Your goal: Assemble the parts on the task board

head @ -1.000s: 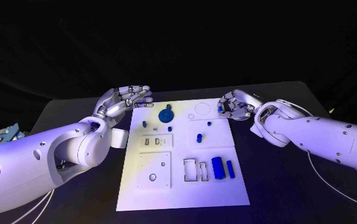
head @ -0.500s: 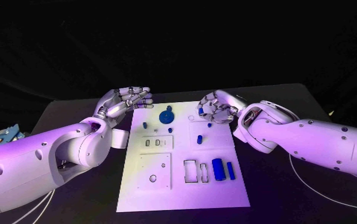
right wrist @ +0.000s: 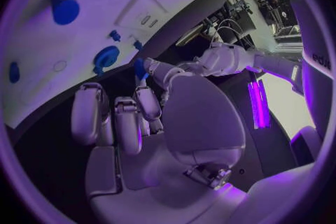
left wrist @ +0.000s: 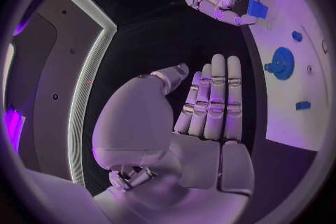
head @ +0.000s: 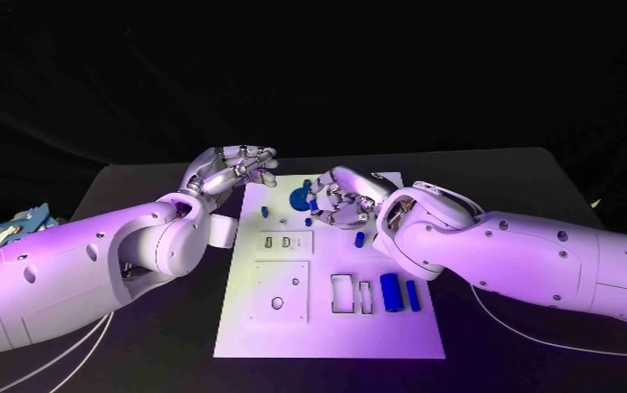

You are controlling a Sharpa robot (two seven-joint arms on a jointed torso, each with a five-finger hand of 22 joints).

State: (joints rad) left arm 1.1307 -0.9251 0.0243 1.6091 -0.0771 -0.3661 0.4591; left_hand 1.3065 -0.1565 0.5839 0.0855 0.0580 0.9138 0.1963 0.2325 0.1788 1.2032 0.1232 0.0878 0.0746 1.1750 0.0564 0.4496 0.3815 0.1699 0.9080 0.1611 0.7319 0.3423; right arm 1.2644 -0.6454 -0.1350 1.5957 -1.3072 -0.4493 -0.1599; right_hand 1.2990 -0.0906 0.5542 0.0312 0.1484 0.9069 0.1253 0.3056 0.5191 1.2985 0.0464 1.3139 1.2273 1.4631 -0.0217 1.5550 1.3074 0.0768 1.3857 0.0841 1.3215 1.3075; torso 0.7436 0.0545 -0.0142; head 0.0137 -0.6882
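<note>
From my remote console: the white rectangular task board [head: 327, 321] lies lengthwise in the lower centre of the head view on the black table [head: 523, 321], its near end close to the frame's bottom. Its face carries recessed rectangular cut-outs and small round holes. A blue round gear-like disc [head: 299, 198] sits near the board's far end, a small blue peg [head: 360, 239] stands mid-board, and a thick blue cylinder [head: 390, 287] lies beside a thinner blue bar [head: 413, 295] toward the lower right of the plate.

My right hand [head: 337, 198] hangs above the board's upper middle, just right of the disc, fingers curled in around a small blue part [right wrist: 140, 69] pinched at the fingertips. My left hand [head: 236, 168] hovers off the board's upper left corner, over bare table; in its wrist view the fingers [left wrist: 218, 95] stand straight and close together, holding nothing.

Bare black tabletop runs along both long edges of the board, wider at the frame's right. The two forearms flank the plate's upper half; its lower half lies uncovered.
</note>
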